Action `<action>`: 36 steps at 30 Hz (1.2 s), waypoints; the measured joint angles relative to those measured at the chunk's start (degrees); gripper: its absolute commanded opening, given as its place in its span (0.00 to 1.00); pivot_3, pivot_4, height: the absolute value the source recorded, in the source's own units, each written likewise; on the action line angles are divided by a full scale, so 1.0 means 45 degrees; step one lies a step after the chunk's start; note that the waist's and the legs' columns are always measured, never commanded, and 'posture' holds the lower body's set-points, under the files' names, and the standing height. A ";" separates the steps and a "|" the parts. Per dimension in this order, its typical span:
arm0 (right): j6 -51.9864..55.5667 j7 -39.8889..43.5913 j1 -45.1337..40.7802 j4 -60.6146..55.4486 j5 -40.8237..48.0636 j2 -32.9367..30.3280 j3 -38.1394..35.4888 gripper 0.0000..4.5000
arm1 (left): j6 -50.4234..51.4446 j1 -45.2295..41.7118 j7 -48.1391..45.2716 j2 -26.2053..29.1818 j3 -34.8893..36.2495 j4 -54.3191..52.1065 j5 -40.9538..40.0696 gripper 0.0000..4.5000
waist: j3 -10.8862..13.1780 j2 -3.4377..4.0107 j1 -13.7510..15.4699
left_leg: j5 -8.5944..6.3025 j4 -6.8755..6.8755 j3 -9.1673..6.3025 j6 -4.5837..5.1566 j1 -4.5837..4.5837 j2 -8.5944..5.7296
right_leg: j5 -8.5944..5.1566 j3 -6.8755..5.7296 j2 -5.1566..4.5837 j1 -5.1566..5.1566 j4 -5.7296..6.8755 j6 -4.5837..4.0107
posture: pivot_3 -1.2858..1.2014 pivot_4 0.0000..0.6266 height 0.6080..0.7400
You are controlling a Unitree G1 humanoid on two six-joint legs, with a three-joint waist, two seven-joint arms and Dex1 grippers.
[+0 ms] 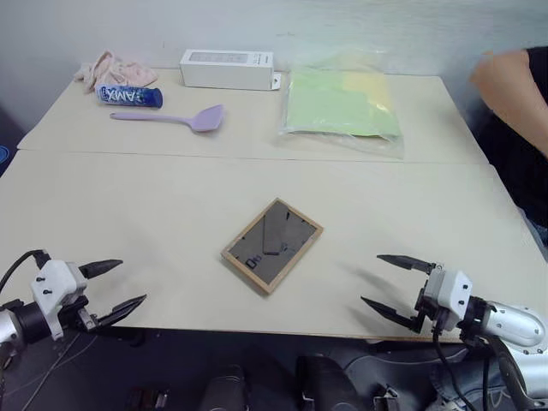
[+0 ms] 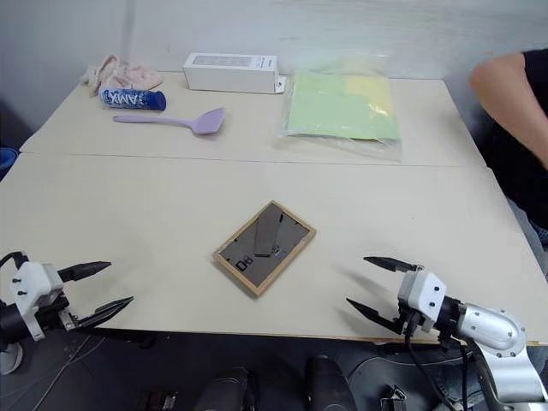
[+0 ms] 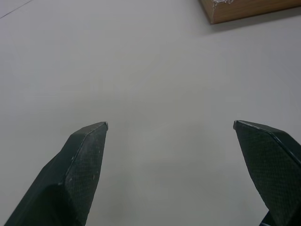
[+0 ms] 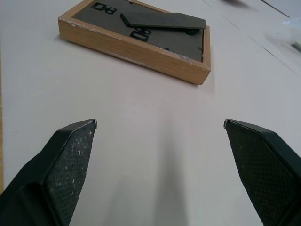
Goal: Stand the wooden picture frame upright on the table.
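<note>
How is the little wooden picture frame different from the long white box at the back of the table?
The wooden picture frame lies face down near the table's front edge, between the open grippers; the white box sits at the far edge.
The frame has a light-wood rim and dark back; the box is white with a grey printed panel.
The frame is flat and turned at a slant; the box is taller and lies along the far edge.
Both are rectangular and rest on the table untouched.

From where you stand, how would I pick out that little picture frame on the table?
Find the big pale table and its near slab, in front of the seam. The wooden picture frame lies there alone, flat and face down, between the robot's two open grippers. Only it has a light-wood rim around a dark back with a folded stand.
</note>
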 measured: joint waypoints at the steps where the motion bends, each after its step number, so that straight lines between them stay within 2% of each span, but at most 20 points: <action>1: 0.0002 -0.0007 -0.0008 0.0000 0.0000 0.0000 0.0000 0.99 | 0.0003 0.0000 0.0000 0.0000 0.0000 -0.0002 0.0000 1.00 | 0.0000 0.0000 0.0000 | 0.0000 0.0000 0.0000 0.0000 0.0000 0.0000 | 0.0000 0.0001 0.0000 0.0000 0.0000 0.0000 | 0.52 0.24 1.00; 5: 0.0160 -0.0130 -0.0171 -0.0009 0.0002 0.0005 0.0177 0.99 | 0.0761 -0.0343 0.0137 -0.0131 -0.0075 -0.0251 -0.0386 1.00 | 0.0000 0.0000 0.0000 | 0.0000 0.0007 -0.0001 0.0000 0.0000 0.0000 | 0.0000 0.0001 -0.0001 0.0001 0.0011 0.0001 | 0.52 0.24 1.00; 7: 0.0528 -0.0199 -0.0303 -0.0261 0.0046 0.0005 0.0403 0.91 | 0.1517 -0.1031 0.0305 -0.0026 -0.0541 -0.0657 -0.0587 0.92 | -0.0002 -0.0002 0.0039 | 0.0000 0.0018 -0.0003 0.0000 0.0001 0.0000 | 0.0000 0.0000 -0.0002 0.0004 0.0022 0.0000 | 0.52 0.24 1.00; 11: 0.1704 -0.0506 -0.0562 -0.1046 -0.0058 0.0025 0.1256 0.61 | 0.2235 -0.3860 0.0896 -0.0036 -0.2500 -0.0893 -0.0059 0.65 | -0.0011 0.0002 0.0218 | 0.0010 0.0036 0.0000 -0.0022 -0.0001 -0.0007 | 0.0002 0.0001 0.0002 0.0003 0.0033 0.0004 | 0.52 0.24 1.00; 15: 0.2669 -0.1421 -0.1529 -0.1138 -0.1321 0.0713 0.2705 0.30 | 0.2195 -0.7359 0.1754 -0.1085 -0.5155 0.0650 0.1736 0.36 | -0.0022 -0.0002 0.0308 | 0.0013 0.0055 0.0023 -0.0028 -0.0021 -0.0019 | 0.0008 0.0004 0.0026 -0.0016 0.0085 0.0016 | 0.52 0.24 1.00; 19: 0.3017 -0.1937 -0.2253 -0.0928 -0.2133 0.1132 0.3465 0.00 | 0.1843 -0.8489 0.2468 -0.2033 -0.6695 0.2321 0.3092 0.08 | -0.0020 -0.0004 0.0221 | 0.0014 0.0062 0.0047 -0.0029 -0.0061 -0.0010 | 0.0010 0.0010 0.0046 -0.0059 0.0098 0.0019 | 0.52 0.24 1.00; 20: 0.3157 -0.2019 -0.2474 -0.0826 -0.2372 0.1196 0.3607 0.00 | 0.1807 -0.8579 0.2520 -0.2146 -0.6858 0.2688 0.3237 0.02 | -0.0020 -0.0005 0.0222 | 0.0014 0.0065 0.0047 -0.0029 -0.0058 -0.0010 | 0.0010 0.0008 0.0046 -0.0057 0.0099 0.0019 | 0.52 0.24 1.00; 21: 0.3337 -0.2188 -0.2743 -0.0644 -0.2593 0.1336 0.3773 0.00 | 0.1792 -0.8647 0.2486 -0.2274 -0.6966 0.3006 0.3281 0.00 | -0.0022 -0.0007 0.0219 | 0.0015 0.0071 0.0048 -0.0029 -0.0057 -0.0008 | 0.0010 0.0009 0.0046 -0.0056 0.0102 0.0019 | 0.52 0.24 1.00; 26: 0.3977 -0.2824 -0.4185 0.0105 -0.3344 0.2443 0.4698 0.00 | 0.1487 -0.8526 0.1861 -0.2980 -0.7567 0.2828 0.3274 0.00 | -0.0028 -0.0008 0.0304 | 0.0017 0.0087 0.0039 -0.0027 -0.0056 -0.0013 | 0.0009 0.0008 0.0034 -0.0049 0.0110 0.0019 | 0.52 0.24 1.00; 31: 0.4042 -0.2984 -0.4964 0.0935 -0.3527 0.2486 0.4573 0.00 | 0.1987 -0.7247 0.1333 -0.2927 -0.7620 0.1249 0.2809 0.00 | -0.0028 -0.0008 0.0304 | 0.0014 0.0086 0.0027 -0.0023 -0.0055 -0.0012 | 0.0009 0.0004 0.0025 -0.0037 0.0097 0.0019 | 0.52 0.24 1.00; 36: 0.3972 -0.2741 -0.5198 0.1308 -0.3572 0.2480 0.4587 0.00 | 0.2539 -0.6351 0.1741 -0.3002 -0.7453 0.0183 0.2643 0.00 | -0.0029 -0.0007 0.0294 | 0.0014 0.0086 0.0024 -0.0023 -0.0050 -0.0011 | 0.0010 0.0005 0.0026 -0.0034 0.0097 0.0019 | 0.52 0.24 1.00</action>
